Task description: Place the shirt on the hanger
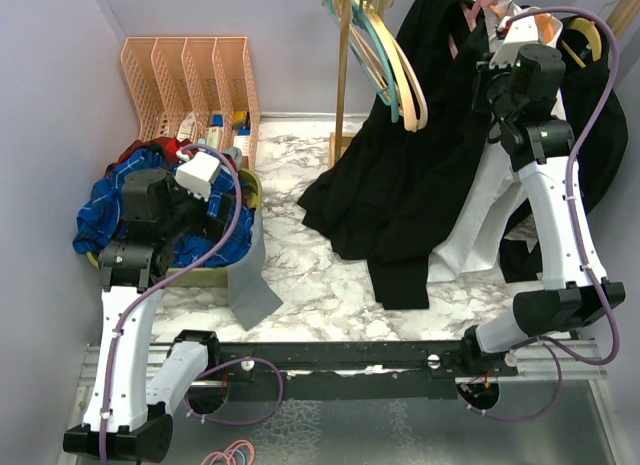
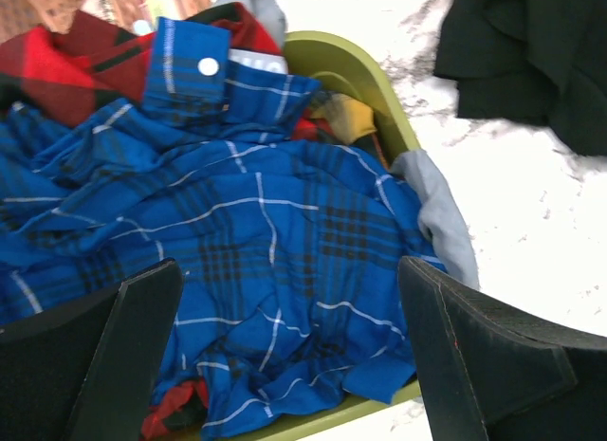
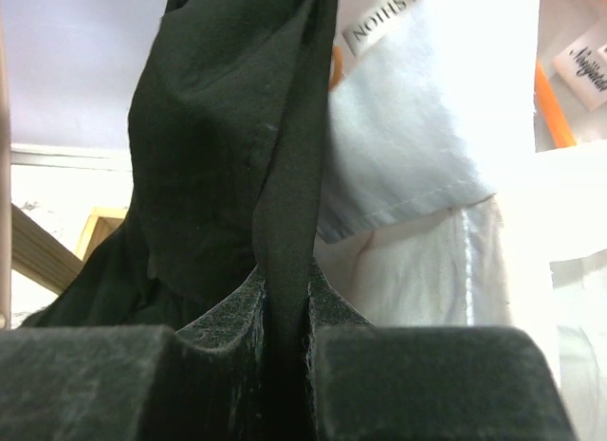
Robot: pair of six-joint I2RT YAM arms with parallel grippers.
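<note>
The black shirt hangs from the rail at the top and spills down onto the marble table. Only a bit of the pink hanger shows at the shirt's top; the rest is hidden by fabric. My right gripper is raised to the rail. In the right wrist view my right gripper is shut on a vertical fold of the shirt. My left gripper hovers over the clothes basket, far from the shirt. Seen from the left wrist, my left gripper is open and holds nothing, with a corner of the shirt on the table.
A green basket holds a blue plaid garment and red clothes. Cream and teal hangers hang from the rail beside the wooden rack post. A white shirt and an orange hanger hang beside the black one. A peach file rack stands at back left.
</note>
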